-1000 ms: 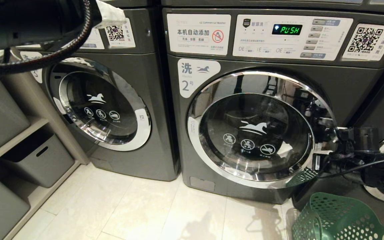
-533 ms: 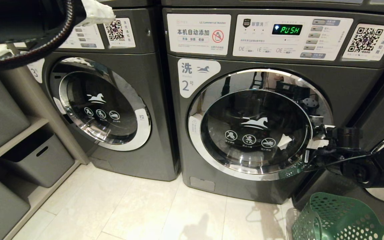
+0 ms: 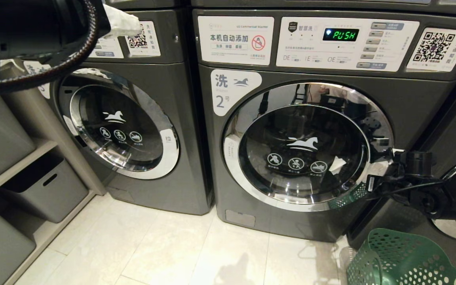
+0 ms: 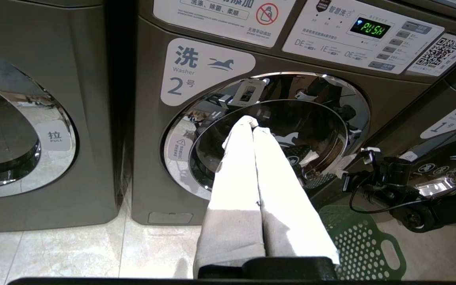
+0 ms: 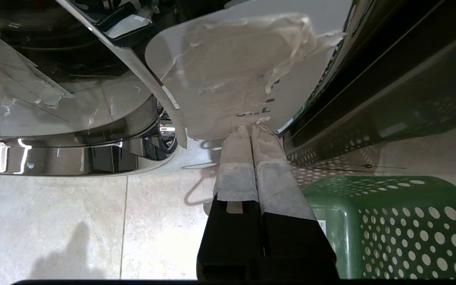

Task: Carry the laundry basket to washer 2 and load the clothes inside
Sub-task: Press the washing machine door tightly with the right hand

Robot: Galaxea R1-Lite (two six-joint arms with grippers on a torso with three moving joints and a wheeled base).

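The right gripper has its fingers closed, tips against the taped pull tab at the door edge of washer 2. The laundry basket sits on the floor just right of it, while the left gripper hangs up high, fingers pressed together too.

The room is evenly and brightly lit from overhead. The pale floor shows soft sheen and a faint shadow near the middle. The chrome door ring of washer 2 carries sharp glare and mirrored room reflections; its glass stays dark. The green display glows crisply. Straight lines bow toward the head view's edges. The left arm, close up, looks dark and soft.
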